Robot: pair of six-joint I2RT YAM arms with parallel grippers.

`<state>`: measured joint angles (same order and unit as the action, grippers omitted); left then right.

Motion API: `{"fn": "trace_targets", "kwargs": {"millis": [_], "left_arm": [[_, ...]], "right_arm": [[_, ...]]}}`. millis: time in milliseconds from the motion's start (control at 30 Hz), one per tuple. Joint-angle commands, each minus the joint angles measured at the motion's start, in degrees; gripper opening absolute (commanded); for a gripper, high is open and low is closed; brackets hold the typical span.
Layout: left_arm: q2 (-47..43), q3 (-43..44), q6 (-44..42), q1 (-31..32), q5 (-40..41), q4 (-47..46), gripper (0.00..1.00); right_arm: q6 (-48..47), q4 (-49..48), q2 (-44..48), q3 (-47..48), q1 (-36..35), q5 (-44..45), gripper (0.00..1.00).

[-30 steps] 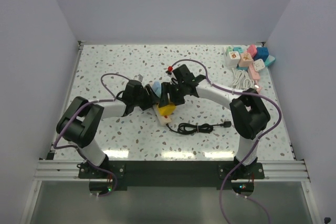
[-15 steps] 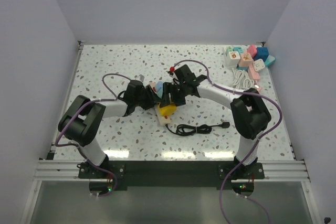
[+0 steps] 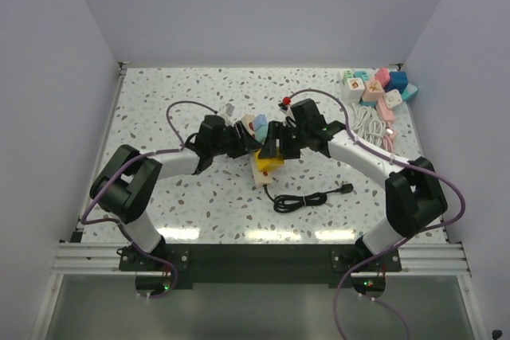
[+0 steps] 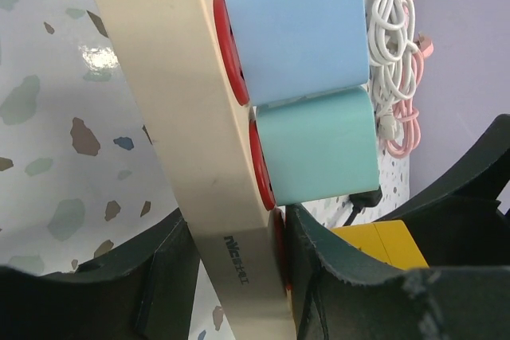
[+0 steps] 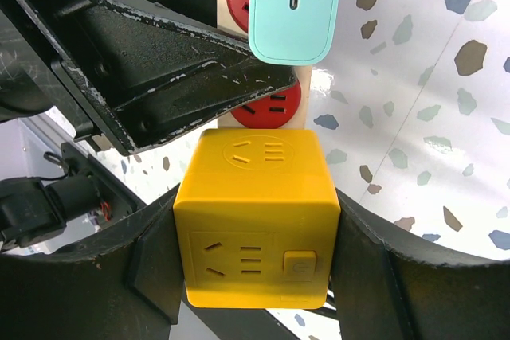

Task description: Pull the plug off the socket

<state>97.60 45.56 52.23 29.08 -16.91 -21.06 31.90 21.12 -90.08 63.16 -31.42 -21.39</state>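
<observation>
scene: we look down on two arms meeting mid-table over a cream plastic power strip on a speckled terrazzo tabletop.
left gripper: clamped across the strip's thickness, from socket face to back, bracing it.
right gripper: clenched on the yellow cube-shaped plug, one finger on each flank.
where the plug is: between the right fingers, just beside the strip's near end, below an empty round red socket.
done: both holds are made, and we judge the cube at least partly drawn out.
left to do: the prongs are hidden, so we cannot say the cube is free. if it is not, a straight draw away from the strip's face remains.
left wrist view adds: a pale blue block plug and a teal block plug, seen side-on, seated on red sockets. the yellow cube sits farther out from the strip's face than they do.
right wrist view adds: the cube's own socket slots and small button.
top view adds: a coiled black cable near the arms and a heap of pastel adapters in the far right corner.
</observation>
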Motion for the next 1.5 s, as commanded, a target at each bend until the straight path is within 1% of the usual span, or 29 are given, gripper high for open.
{"fn": "trace_targets", "kwargs": {"millis": [0, 100, 200, 233, 300, 333, 367, 433, 500, 567, 600, 667, 700, 733, 767, 800, 1000, 1133, 1167, 1233, 1267, 1333, 1467], "left_arm": [[2.9, -1.9, -9.8, -3.5, 10.1, 11.2, 0.0], [3.7, -0.8, -10.5, -3.5, 9.5, 11.7, 0.0], [4.4, -0.4, -10.7, -3.7, 8.4, 11.0, 0.0], [4.4, -0.6, -10.6, -3.8, 7.9, 9.8, 0.0], [3.9, -1.2, -10.3, -4.1, 6.5, 8.4, 0.0], [4.0, -1.4, -10.1, -4.3, 5.9, 7.3, 0.0], [3.8, -1.4, -10.0, -4.6, 4.4, 6.8, 0.0], [3.4, -1.1, -10.0, -5.1, 3.4, 6.5, 0.0], [2.8, -0.7, -10.4, -5.6, 2.7, 7.1, 0.0], [2.2, 0.2, -11.4, -6.3, 2.8, 9.5, 0.0], [2.1, 0.9, -11.8, -6.6, 3.1, 10.5, 0.0], [2.0, 1.3, -13.1, -7.5, 4.1, 13.5, 0.0], [2.1, 1.6, -13.4, -7.7, 4.6, 14.3, 0.0], [2.2, 1.6, -13.9, -8.1, 4.8, 15.5, 0.0], [2.3, 1.5, -14.0, -8.7, 5.1, 16.0, 0.0], [2.2, 1.3, -14.2, -9.0, 5.0, 15.8, 0.0], [0.0, 1.8, -13.2, -9.2, 3.0, 13.9, 0.0], [-2.9, 3.0, -13.2, -9.2, 1.9, 12.9, 0.0], [-3.7, 3.2, -13.5, -9.2, 1.0, 13.0, 0.0], [-4.2, 4.2, -14.3, -9.2, 0.1, 13.3, 0.0], [-4.2, 4.6, -14.8, -9.2, -1.3, 13.3, 0.0], [-4.1, 5.1, -15.1, -9.2, -2.4, 13.2, 0.0], [-5.4, 4.7, -15.6, -9.2, -5.2, 12.6, 0.0]], "right_arm": [[-3.7, 2.2, 7.9, 0.8, 2.9, 0.2, 0.0], [-4.7, 2.4, 8.6, 0.3, 4.2, -1.2, 0.0], [-5.4, 1.7, 7.2, -0.4, 4.8, -7.2, 0.0], [-5.1, -1.8, 6.7, -1.2, 4.9, -12.5, 0.0], [-2.6, -7.2, 5.5, -4.4, 5.4, -16.0, 0.0], [-1.9, -11.7, 4.8, -5.3, 5.5, -17.4, 0.0], [-1.3, -12.9, 4.2, -6.1, 5.8, -18.4, 0.0], [-0.7, -14.2, 3.2, -6.5, 6.7, -18.4, 0.0], [-1.7, -12.3, 4.0, -6.2, 8.5, -15.9, 0.0], [-2.4, -10.8, 7.0, -6.6, 10.4, -14.7, 0.0], [-3.2, -8.4, 8.0, -6.2, 12.4, -14.2, 0.0], [-4.1, -5.9, 10.6, -4.8, 14.0, -14.3, 0.0], [-5.5, -4.4, 11.4, -3.8, 14.4, -11.0, 0.0], [-7.4, 2.6, 11.7, -2.0, 14.5, -8.1, 0.0], [-8.9, 6.0, 11.8, 1.3, 14.4, -6.0, 0.0], [-10.6, 10.1, 11.9, 2.2, 14.4, -2.5, 0.0], [-12.6, 13.2, 14.2, 2.4, 14.2, 1.3, 0.0], [-11.3, 13.9, 13.8, 3.2, 14.2, 8.7, 0.0], [-11.4, 14.6, 12.9, 4.8, 14.3, 13.8, 0.0], [-10.2, 17.8, 9.6, 6.8, 14.3, 20.7, 0.0], [-10.0, 18.8, 8.4, 8.7, 14.3, 28.0, 0.0], [-9.0, 20.0, 4.6, 10.2, 14.4, 33.1, 0.0], [-9.2, 20.1, 0.2, 13.3, 14.4, 32.1, 0.0]]}}
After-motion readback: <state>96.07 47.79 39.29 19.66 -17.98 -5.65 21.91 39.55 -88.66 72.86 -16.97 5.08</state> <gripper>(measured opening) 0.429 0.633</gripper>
